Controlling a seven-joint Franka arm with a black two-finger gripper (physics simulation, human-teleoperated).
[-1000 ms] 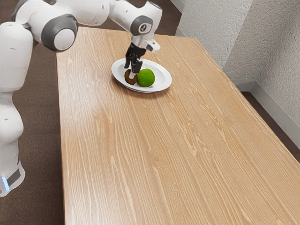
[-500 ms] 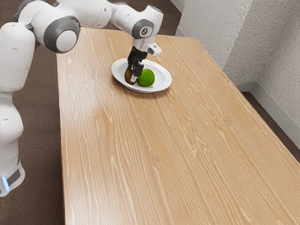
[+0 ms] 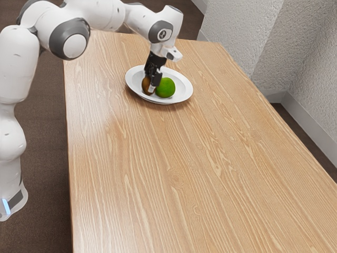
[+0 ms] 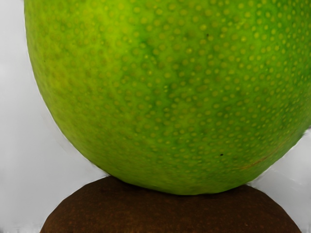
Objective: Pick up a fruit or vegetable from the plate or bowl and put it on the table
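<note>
Exterior view: the brown fruit [image 3: 145,86] was located at the jaws, in the white plate [image 3: 183,94], immediately beside the green fruit [image 3: 166,88]. Its visible surface was rounded, matte and dark, with faint reddish flecks. Jaw state, apart or clamped, could not be determined.

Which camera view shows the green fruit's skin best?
The wrist view: the green fruit is close up there, its yellowish dots plain, though its edge is partly cut off. The exterior view shows it smaller, on the white plate beside the brown fruit, without clear dots.
</note>
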